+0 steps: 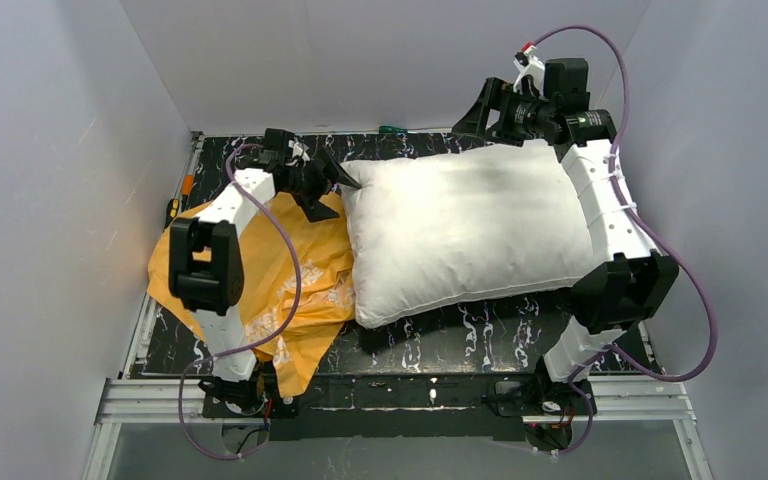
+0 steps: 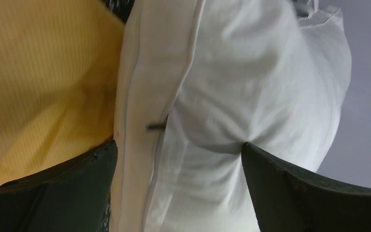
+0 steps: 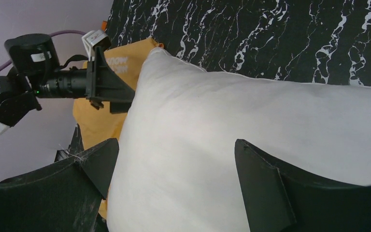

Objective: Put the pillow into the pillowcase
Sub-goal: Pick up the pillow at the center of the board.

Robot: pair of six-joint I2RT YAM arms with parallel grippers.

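Note:
The off-white pillow (image 1: pixel 460 230) lies across the middle of the black marbled table (image 1: pixel 480 335). The orange pillowcase (image 1: pixel 290 280) lies crumpled to its left, under my left arm, with its edge beneath the pillow's left side. My left gripper (image 1: pixel 336 193) is open at the pillow's far-left corner. In the left wrist view its jaws (image 2: pixel 178 145) straddle the pillow's seamed edge (image 2: pixel 222 96), one tip denting the fabric, with the pillowcase (image 2: pixel 38 87) beside it. My right gripper (image 1: pixel 480 110) is open above the pillow's far right edge; its view (image 3: pixel 176 142) looks down on the pillow (image 3: pixel 246 135).
Grey walls close in the table on the left, back and right. An aluminium frame (image 1: pixel 410 410) runs along the near edge. Small tools lie at the left edge (image 1: pixel 186 185) and something green at the far edge (image 1: pixel 391 128). The right wrist view shows the left gripper (image 3: pixel 111 89).

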